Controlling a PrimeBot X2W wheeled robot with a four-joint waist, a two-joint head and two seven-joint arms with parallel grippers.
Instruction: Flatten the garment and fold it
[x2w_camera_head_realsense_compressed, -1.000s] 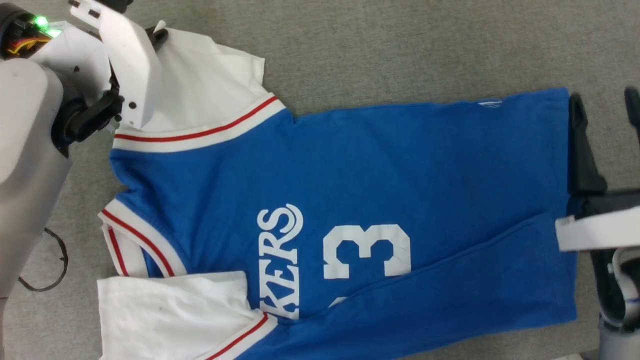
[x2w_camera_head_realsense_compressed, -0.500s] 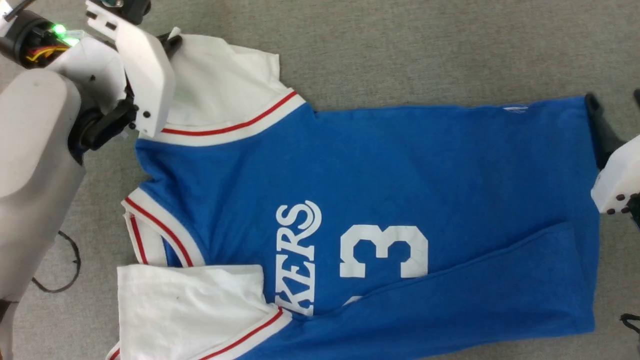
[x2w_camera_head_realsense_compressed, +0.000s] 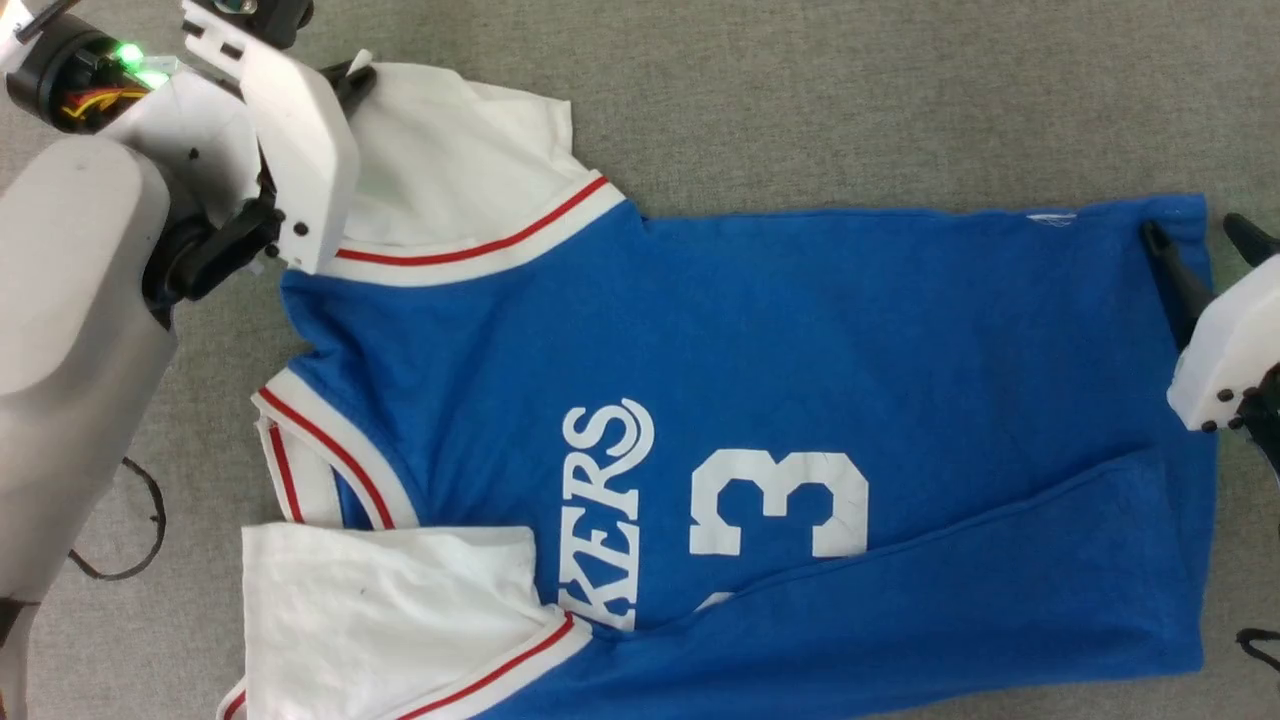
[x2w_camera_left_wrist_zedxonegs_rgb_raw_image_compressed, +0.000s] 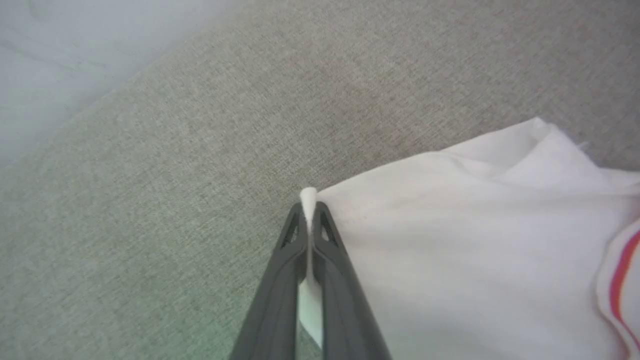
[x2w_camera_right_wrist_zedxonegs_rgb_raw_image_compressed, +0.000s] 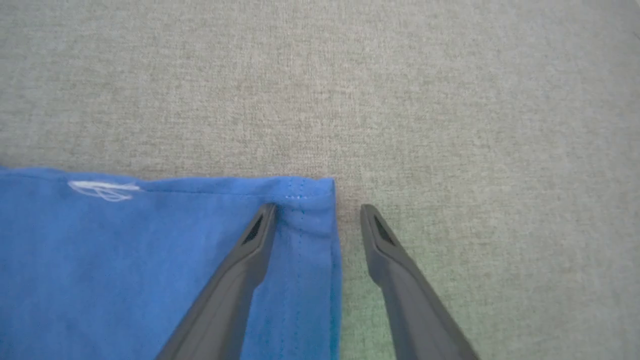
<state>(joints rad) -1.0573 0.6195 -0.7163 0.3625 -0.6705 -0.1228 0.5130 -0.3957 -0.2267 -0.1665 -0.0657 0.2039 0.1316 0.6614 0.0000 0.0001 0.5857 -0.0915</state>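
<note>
Head view: left fingers (x2w_camera_head_realsense_compressed: 352, 82) pinch the garment's (x2w_camera_head_realsense_compressed: 800, 330) sleeve (x2w_camera_head_realsense_compressed: 450, 150), right fingers (x2w_camera_head_realsense_compressed: 1170, 275) spread astride its hem (x2w_camera_head_realsense_compressed: 1203, 500), cable (x2w_camera_head_realsense_compressed: 163, 520) on carpet (x2w_camera_head_realsense_compressed: 850, 100) nearby.

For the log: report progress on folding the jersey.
Done: the garment lies spread, near side folded over the lettering. In hand: left gripper pinches the far sleeve corner; right gripper, open, straddles the far hem corner. Left: likely folding the far side, then across.
</note>
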